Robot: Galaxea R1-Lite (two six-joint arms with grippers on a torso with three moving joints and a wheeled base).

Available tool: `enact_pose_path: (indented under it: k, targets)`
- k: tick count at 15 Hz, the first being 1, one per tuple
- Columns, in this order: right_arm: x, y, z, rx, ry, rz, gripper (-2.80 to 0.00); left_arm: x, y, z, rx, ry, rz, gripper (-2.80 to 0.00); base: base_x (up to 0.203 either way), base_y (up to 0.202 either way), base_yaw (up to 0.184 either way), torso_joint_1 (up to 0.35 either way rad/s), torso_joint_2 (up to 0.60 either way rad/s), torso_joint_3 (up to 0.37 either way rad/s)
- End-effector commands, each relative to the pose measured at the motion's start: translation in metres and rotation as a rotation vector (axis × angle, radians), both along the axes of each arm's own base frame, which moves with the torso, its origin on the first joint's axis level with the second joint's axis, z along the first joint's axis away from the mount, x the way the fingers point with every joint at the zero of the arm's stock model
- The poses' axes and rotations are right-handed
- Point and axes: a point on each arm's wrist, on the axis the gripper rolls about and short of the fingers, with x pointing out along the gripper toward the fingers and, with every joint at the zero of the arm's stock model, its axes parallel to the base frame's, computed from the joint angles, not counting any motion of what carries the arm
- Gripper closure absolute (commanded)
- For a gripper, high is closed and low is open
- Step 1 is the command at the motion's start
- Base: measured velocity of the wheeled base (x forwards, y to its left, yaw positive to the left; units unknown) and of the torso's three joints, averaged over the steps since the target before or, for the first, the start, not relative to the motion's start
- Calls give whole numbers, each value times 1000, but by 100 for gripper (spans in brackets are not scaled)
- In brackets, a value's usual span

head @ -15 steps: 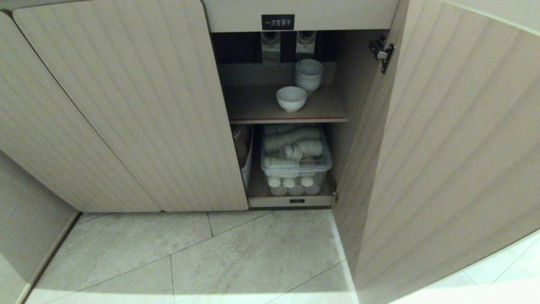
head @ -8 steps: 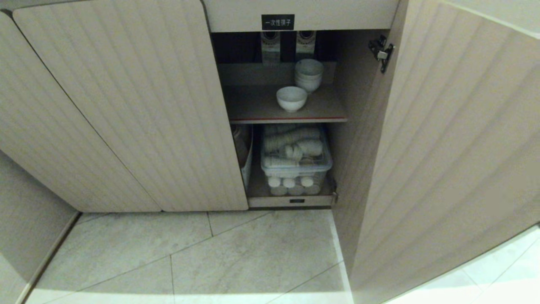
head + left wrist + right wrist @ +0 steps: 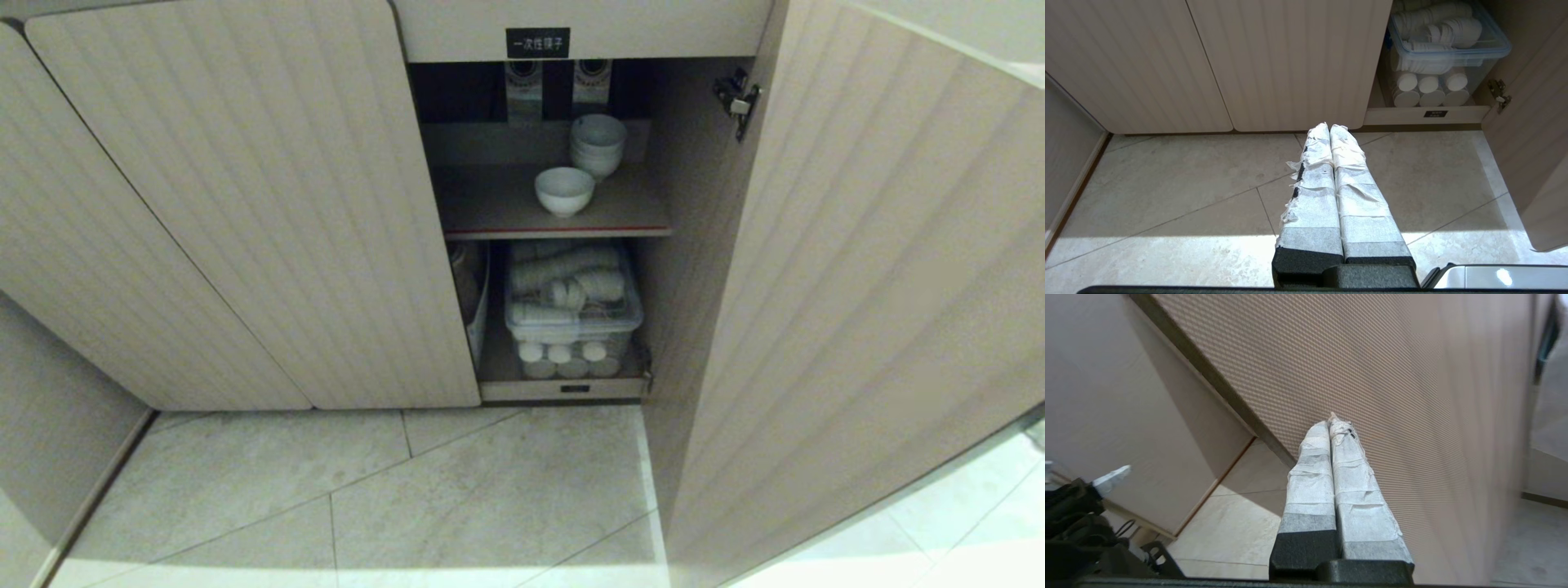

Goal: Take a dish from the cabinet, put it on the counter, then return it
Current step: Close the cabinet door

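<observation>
The dish [image 3: 563,190], a small white bowl, stands alone near the front of the red-edged upper shelf [image 3: 571,229] of the cabinet [image 3: 245,204]. The right door [image 3: 882,286] stands open. Only the tips of my right gripper show in the head view. My right gripper [image 3: 1331,418] is shut and empty, its taped tips close against the door's fluted face [image 3: 1392,375]; whether they touch it I cannot tell. My left gripper [image 3: 1329,127] is shut and empty, hanging over the floor in front of the closed doors. The counter is out of view.
A stack of like white bowls [image 3: 598,144] stands behind the dish. On the lower shelf sits a clear plastic box of paper cups [image 3: 571,302]. A black label [image 3: 537,42] marks the cabinet top. A hinge [image 3: 737,102] juts inside the open door. Tiled floor [image 3: 408,498] lies in front.
The open right door has swung slightly inward, its lower edge shifting left in the head view. The dish and the shelves have not moved.
</observation>
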Motion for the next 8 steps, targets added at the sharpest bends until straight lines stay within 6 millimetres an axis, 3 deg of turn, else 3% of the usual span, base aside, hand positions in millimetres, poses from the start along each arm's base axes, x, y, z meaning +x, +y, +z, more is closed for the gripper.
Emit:
enact_pose_path:
  k: [1,8]
  targets:
    - [9,2,-2,0,32,26,0,0,0,0,-1,-1,0,0,0,0,0,0,0,0]
    - [28,10,-4,2,61,86,0,0,0,0,-1,-1,0,0,0,0,0,0,0,0]
